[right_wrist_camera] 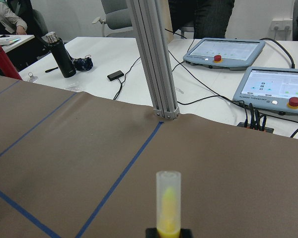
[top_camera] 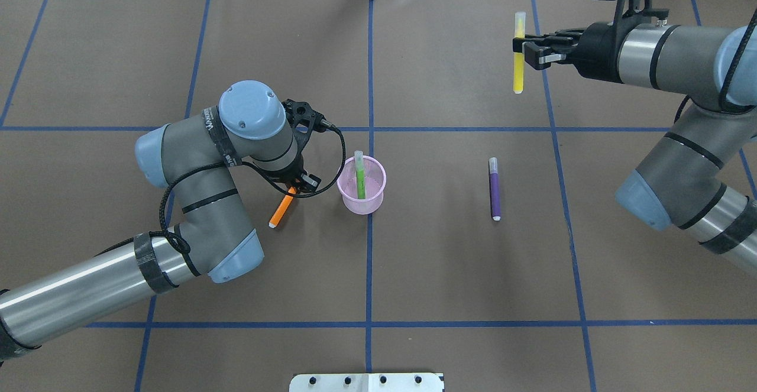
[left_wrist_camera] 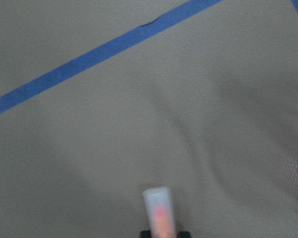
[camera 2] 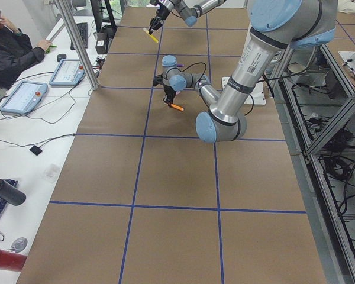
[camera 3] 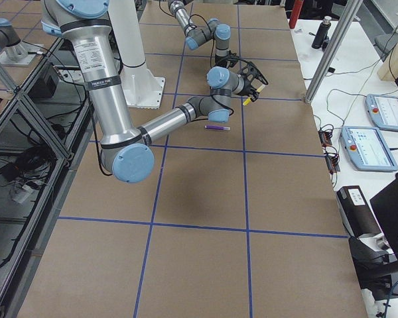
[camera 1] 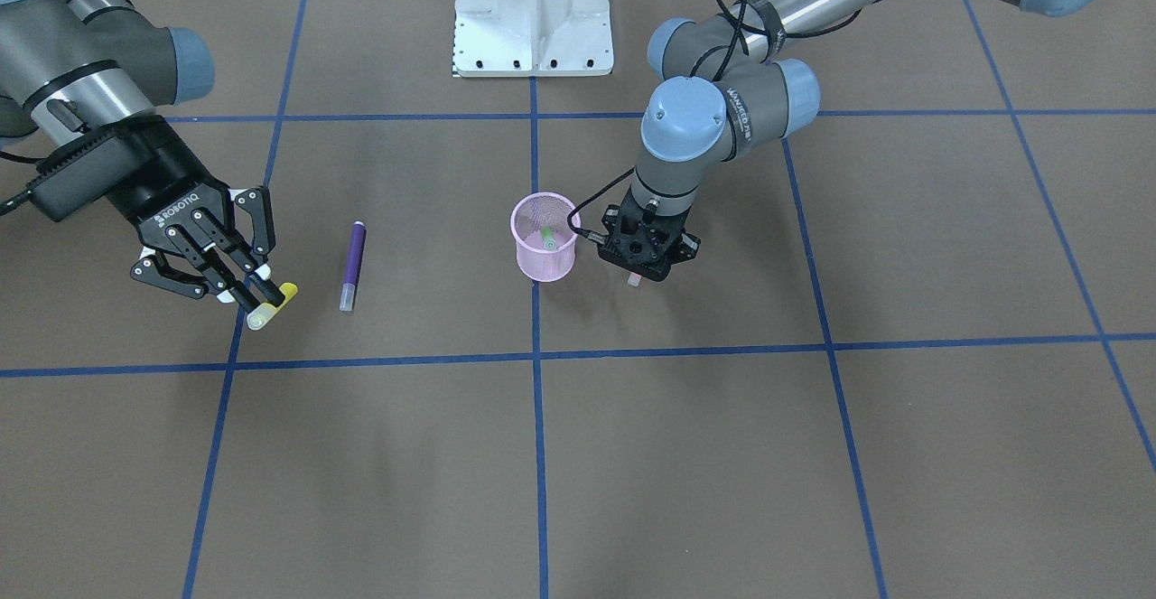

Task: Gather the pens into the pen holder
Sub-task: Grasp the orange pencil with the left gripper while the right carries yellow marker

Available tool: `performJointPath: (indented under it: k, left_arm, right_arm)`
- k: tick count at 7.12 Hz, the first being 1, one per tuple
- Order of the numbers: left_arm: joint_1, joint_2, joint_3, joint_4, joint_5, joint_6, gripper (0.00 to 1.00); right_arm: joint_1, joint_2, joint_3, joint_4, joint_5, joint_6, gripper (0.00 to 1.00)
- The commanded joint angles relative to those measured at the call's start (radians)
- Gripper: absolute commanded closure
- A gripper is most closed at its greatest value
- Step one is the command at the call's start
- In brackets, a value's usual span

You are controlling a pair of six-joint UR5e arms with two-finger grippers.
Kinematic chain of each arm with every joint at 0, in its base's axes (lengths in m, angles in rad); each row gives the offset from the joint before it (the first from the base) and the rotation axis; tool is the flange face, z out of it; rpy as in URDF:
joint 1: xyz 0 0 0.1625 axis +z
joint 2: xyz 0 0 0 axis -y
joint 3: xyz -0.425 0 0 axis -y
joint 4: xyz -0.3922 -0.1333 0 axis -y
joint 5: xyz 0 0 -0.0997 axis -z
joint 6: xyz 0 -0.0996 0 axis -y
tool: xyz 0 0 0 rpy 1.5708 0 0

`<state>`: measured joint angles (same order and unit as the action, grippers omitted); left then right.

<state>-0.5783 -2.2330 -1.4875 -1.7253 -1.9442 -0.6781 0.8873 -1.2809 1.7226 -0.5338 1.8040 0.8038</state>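
Note:
The pink mesh pen holder [top_camera: 362,198] stands near the table's middle with the green pen [top_camera: 359,176] upright inside it. My left gripper [top_camera: 294,186] is low, just left of the cup, and is shut on the orange pen [top_camera: 280,210], whose capped end shows in the left wrist view [left_wrist_camera: 159,210]. My right gripper [top_camera: 523,52] is raised at the far right and is shut on the yellow pen [top_camera: 518,55], which also shows in the right wrist view [right_wrist_camera: 168,206]. The purple pen [top_camera: 494,189] lies on the table between the cup and the right arm.
The white robot base plate [camera 1: 533,12] is at the robot's side of the table. An aluminium post [right_wrist_camera: 154,59] stands at the far edge, with control tablets [right_wrist_camera: 223,49] behind it. An operator [camera 2: 12,50] sits at the side table.

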Motion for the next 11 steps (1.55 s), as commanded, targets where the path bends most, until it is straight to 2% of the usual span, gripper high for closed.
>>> performJointPath:
  k: [1, 3, 6, 8, 11]
  left_arm:
    - [-0.002, 0.000, -0.014, 0.004, -0.002, 0.000, 1.00]
    - [-0.056, 0.004, -0.117, 0.004, -0.021, 0.000, 1.00]
    - [-0.173, 0.006, -0.207, -0.002, -0.078, -0.006, 1.00]
    - [-0.222, 0.004, -0.246, -0.034, -0.049, -0.023, 1.00]
    - [-0.284, 0.003, -0.240, -0.042, -0.047, -0.023, 1.00]
  right_arm:
    - [0.001, 0.000, 0.002, 0.000, 0.000, 0.000, 1.00]
    - [-0.001, 0.023, 0.003, -0.003, -0.002, 0.009, 1.00]
    - [-0.034, 0.090, 0.000, -0.017, -0.014, 0.058, 1.00]
    - [-0.112, 0.148, 0.012, -0.092, -0.098, 0.058, 1.00]
    - [-0.238, 0.241, 0.017, -0.225, -0.202, 0.058, 1.00]
